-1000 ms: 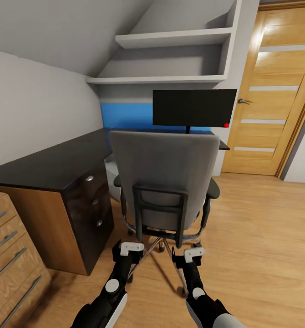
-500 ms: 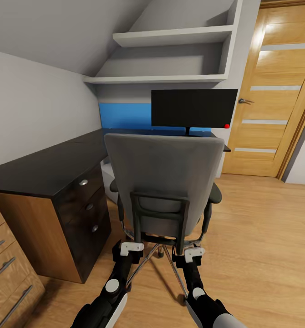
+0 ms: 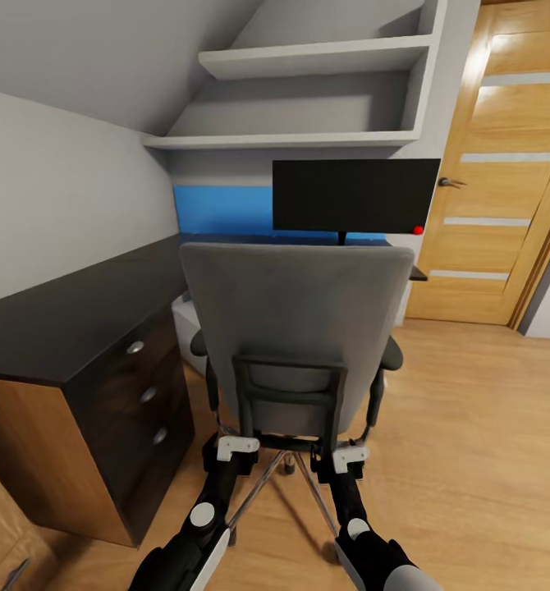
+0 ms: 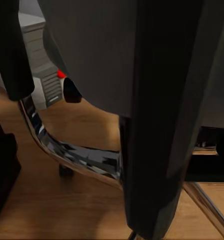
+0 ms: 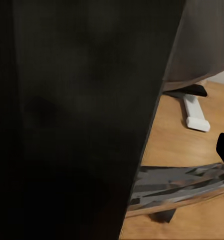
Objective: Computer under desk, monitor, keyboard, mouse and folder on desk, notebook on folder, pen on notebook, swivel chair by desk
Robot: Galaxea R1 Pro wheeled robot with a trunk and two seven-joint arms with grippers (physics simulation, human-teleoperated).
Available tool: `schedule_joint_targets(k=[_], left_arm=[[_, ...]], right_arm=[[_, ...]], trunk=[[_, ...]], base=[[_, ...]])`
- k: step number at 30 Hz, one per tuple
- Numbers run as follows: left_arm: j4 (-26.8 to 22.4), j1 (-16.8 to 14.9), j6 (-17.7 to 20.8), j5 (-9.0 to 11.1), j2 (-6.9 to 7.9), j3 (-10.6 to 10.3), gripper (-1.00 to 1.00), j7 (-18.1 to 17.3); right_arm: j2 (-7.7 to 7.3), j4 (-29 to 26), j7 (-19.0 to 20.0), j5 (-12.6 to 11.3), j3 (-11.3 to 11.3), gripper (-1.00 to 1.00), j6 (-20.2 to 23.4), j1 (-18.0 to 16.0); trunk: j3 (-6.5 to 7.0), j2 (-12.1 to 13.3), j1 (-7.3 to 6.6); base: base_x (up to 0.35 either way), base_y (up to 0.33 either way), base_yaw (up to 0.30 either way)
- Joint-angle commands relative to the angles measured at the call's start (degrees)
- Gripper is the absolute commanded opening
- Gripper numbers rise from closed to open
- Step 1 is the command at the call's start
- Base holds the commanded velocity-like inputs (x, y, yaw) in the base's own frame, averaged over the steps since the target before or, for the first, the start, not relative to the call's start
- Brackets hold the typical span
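Observation:
The swivel chair point(image 3: 295, 328) stands right in front of me with its tall grey back toward me. Its back hides the seat and the folder. My left gripper point(image 3: 236, 443) and right gripper point(image 3: 349, 450) sit against the black frame low on the chair back; their fingers are hidden. Beyond the chair, the monitor point(image 3: 353, 195) stands on the black-topped desk point(image 3: 70, 316). The pale computer point(image 3: 185, 322) sits under the desk, also seen as a vented box, the computer point(image 4: 41, 65). Keyboard, mouse, notebook and pen are out of view.
The desk's dark drawer pedestal point(image 3: 139, 394) is close on my left. A wooden door point(image 3: 505, 189) stands at the right, with open wood floor point(image 3: 480, 427) before it. White shelves point(image 3: 308, 98) hang above the desk. The chair's chrome base point(image 4: 71, 155) spreads near the floor.
The camera has advanced toward the desk, and the wooden drawer chest has slid out at the lower left. The chair stays at my grippers and has rolled forward with me.

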Motion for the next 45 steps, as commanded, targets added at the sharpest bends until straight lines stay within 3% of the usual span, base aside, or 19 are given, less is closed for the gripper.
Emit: schedule_joint_targets(k=[1, 23, 45], left_arm=[[0.04, -0.05, -0.29, 0.58, 0.05, -0.23, 1.0, 0.35], [0.06, -0.05, -0.29, 0.65, 0.02, -0.23, 1.0, 0.35], [0.0, -0.05, -0.29, 0.66, 0.07, -0.22, 1.0, 0.35]], right_arm=[[0.04, 0.06, -0.37, 0.66, -0.16, 1.0, -0.09, -0.06], [0.04, -0.03, -0.39, 0.74, -0.18, 1.0, -0.11, -0.06], [0.04, -0.1, -0.35, 0.82, -0.18, 1.0, -0.09, -0.06]], trunk=[[-0.05, -0.02, 0.02], [-0.05, -0.02, 0.02], [-0.05, -0.02, 0.02]], base=[[0.311, 0.0, 0.0], [0.225, -0.004, 0.0], [0.195, -0.131, 0.0]])
